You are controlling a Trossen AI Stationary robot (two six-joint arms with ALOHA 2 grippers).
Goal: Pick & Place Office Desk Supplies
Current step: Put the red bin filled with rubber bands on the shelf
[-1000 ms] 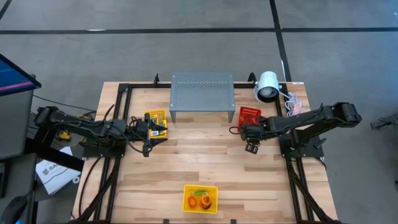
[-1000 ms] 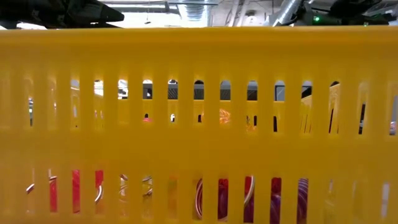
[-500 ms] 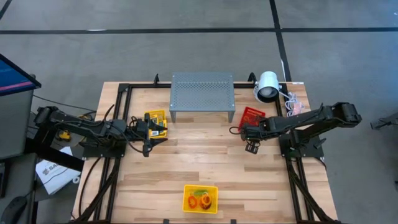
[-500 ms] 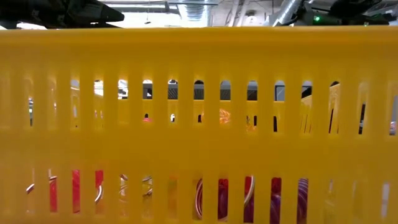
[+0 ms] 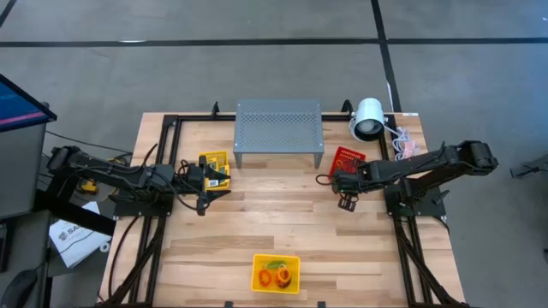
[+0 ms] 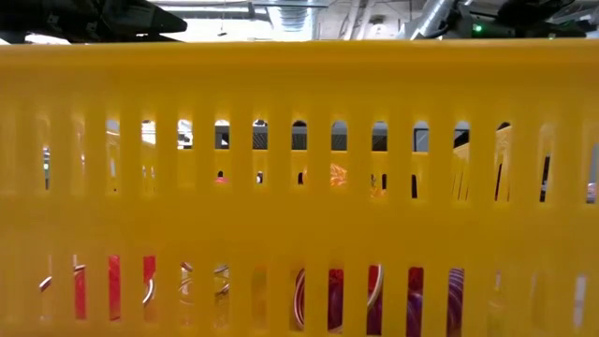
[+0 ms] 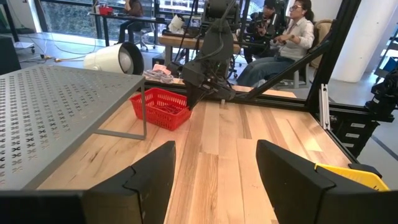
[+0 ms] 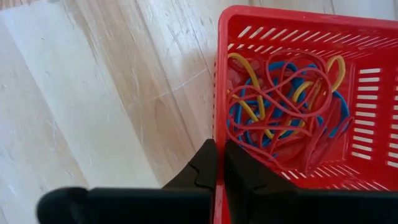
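The table [image 5: 282,222] is pale, smooth wood planks. The stand [image 5: 278,127] is grey metal full of little holes. The red basket [image 8: 373,112] is shiny plastic. The rubber bands [image 8: 283,106] look thin and stretchy.

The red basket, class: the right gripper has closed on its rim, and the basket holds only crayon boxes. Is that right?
Not quite. The right gripper has indeed closed on the rim of the red basket, but the right wrist view shows that it holds a tangle of rubber bands, red, blue and yellow, not crayon boxes.
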